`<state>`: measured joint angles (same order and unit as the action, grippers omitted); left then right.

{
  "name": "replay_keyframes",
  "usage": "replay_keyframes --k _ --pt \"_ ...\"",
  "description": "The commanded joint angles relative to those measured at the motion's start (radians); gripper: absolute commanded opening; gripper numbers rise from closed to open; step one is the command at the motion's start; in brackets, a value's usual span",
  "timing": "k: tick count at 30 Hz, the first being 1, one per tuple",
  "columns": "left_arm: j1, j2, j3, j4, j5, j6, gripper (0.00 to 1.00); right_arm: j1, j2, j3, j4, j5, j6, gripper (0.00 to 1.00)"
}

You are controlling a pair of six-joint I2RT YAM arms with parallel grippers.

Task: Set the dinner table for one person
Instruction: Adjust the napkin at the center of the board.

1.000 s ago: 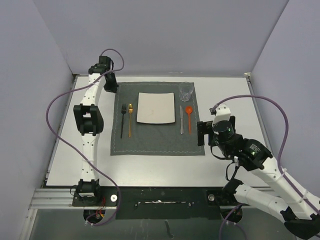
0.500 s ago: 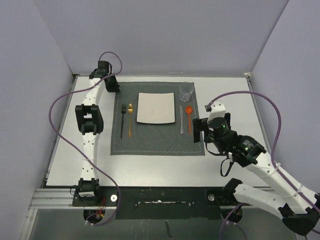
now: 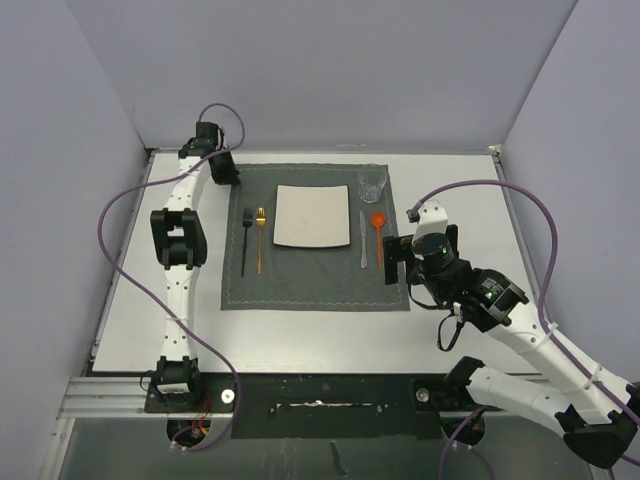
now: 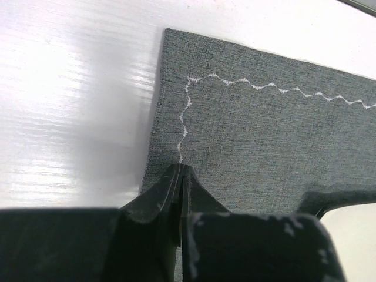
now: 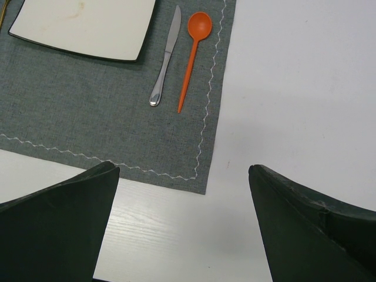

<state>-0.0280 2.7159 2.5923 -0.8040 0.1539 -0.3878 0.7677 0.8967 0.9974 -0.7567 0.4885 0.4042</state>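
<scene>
**Containers.** The clear glass point(image 3: 373, 183) stands upright on the far right corner of the dark grey placemat point(image 3: 315, 285). Its contents cannot be determined. The white square plate point(image 3: 312, 215) lies flat on the far centre of the placemat, and the right wrist view shows a faint smudge on its surface.

**Cutlery.** The black fork point(image 3: 245, 240) and the gold fork point(image 3: 260, 240) lie side by side to the left of the plate. The knife point(image 3: 364, 240) and the orange spoon point(image 3: 378, 232) lie side by side to its right. All four run near to far on the placemat.

**Dinner table.** The dinner table point(image 3: 455, 195) is flat and white and fills the floor of the walled enclosure. Its long axis runs left to right, and one long edge faces the arm bases. The placemat lies on it, centred and toward the far side.

**Grippers.** The left gripper point(image 4: 181, 176) has its jaws pressed together, with the tips at the placemat's far left corner. Whether cloth is pinched between them cannot be determined. The right gripper point(image 5: 183, 170) has its jaws wide apart and holds nothing. It hangs over the placemat's near right corner.
</scene>
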Motion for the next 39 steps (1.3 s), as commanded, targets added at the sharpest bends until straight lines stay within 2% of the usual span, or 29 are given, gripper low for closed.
replay_keyframes --k 1,13,22,27,32,39 --pt "0.013 0.037 0.012 0.026 -0.021 0.020 0.00 0.008 -0.013 0.005 0.036 0.010 0.008 0.98" --pt "0.028 0.038 0.006 -0.006 -0.071 0.040 0.00 0.011 -0.017 -0.001 0.034 0.005 0.018 0.98" --pt "0.033 0.042 0.008 0.017 -0.022 0.039 0.00 0.013 -0.015 0.003 0.034 0.004 0.018 0.98" --pt "0.031 -0.007 -0.065 0.151 0.105 0.038 0.00 0.016 -0.014 0.010 0.030 0.005 0.016 0.98" --pt "0.027 -0.073 -0.141 0.335 0.242 0.019 0.08 0.019 -0.008 0.019 0.030 0.008 0.013 0.98" --pt "0.016 -0.157 -0.154 0.371 0.220 0.006 0.09 0.024 -0.006 0.020 0.033 0.009 0.015 0.98"
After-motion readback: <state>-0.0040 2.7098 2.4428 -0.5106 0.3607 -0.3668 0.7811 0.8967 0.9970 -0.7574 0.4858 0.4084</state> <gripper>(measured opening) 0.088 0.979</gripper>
